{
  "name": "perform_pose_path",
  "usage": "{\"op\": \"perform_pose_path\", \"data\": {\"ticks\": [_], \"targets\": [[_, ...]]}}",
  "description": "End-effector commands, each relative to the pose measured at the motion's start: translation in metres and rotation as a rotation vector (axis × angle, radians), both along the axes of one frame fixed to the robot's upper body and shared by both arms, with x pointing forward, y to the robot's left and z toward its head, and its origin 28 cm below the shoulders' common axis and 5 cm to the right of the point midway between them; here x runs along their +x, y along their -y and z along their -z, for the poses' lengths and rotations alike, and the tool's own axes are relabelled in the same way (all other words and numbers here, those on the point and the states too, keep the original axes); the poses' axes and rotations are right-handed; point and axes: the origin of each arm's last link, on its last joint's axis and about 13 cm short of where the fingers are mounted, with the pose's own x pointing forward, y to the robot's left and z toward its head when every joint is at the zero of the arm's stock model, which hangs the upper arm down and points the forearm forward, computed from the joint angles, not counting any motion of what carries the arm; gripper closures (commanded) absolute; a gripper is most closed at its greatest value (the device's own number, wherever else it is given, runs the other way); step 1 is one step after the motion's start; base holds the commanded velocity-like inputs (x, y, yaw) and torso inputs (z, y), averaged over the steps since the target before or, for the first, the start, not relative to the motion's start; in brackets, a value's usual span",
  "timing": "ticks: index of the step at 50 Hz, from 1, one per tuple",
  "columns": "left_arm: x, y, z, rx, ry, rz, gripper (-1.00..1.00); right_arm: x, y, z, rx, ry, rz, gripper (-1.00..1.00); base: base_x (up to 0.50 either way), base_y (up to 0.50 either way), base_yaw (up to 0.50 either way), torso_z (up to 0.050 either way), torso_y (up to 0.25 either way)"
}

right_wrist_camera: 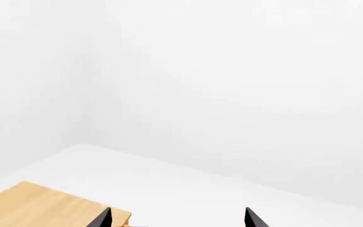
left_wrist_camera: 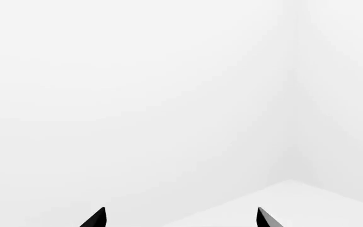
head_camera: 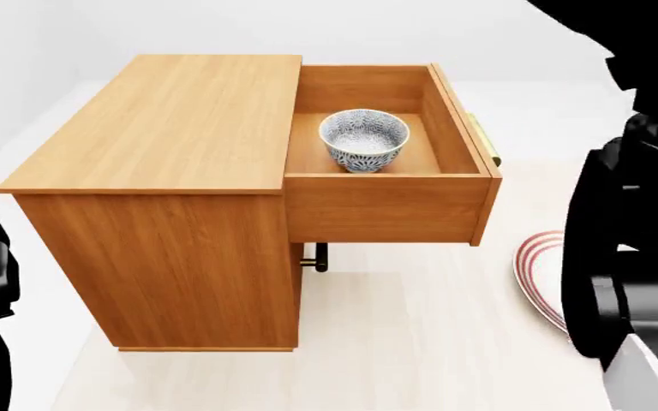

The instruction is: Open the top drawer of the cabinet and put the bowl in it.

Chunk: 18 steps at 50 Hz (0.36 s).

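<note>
At the near right of the pale floor (head_camera: pixel 421 342) lies a red-ringed plate (head_camera: pixel 538 274), partly hidden by the right arm (head_camera: pixel 626 248). The cabinet (head_camera: pixel 181 137) stands beyond, its top drawer (head_camera: pixel 386 205) pulled fully out. The bowl (head_camera: pixel 363 139) sits upright inside, near the drawer's middle. The left gripper (left_wrist_camera: pixel 180 218) and right gripper (right_wrist_camera: pixel 177 218) both show fingertips spread apart, holding nothing

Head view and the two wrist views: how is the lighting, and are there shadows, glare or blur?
Head view: soft, even light; the open top drawer casts a faint shadow on the floor beside the cabinet; the bowl is sharp, without glare. Left wrist view: almost all bright white wall, only the left gripper tips dark. Right wrist view: likewise pale, right gripper tips crisp, the background slightly blurred.
</note>
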Motion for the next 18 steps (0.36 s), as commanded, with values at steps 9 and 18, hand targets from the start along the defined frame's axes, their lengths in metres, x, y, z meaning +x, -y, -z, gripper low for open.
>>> {"op": "perform_pose_path", "data": {"ticks": [9, 18], "targets": [[0.001, 0.0, -0.001, 0.008, -0.011, -0.004, -1.0, -0.108, 0.004, 0.126, 0.01, 0.368, 0.108, -1.0, 0.0, 0.0, 0.0, 0.0, 0.0], [0.001, 0.0, -0.001, 0.008, -0.011, -0.005, -1.0, -0.117, -0.007, 0.171, -0.059, 0.484, 0.136, -1.0, 0.0, 0.0, 0.0, 0.0, 0.0]]}}
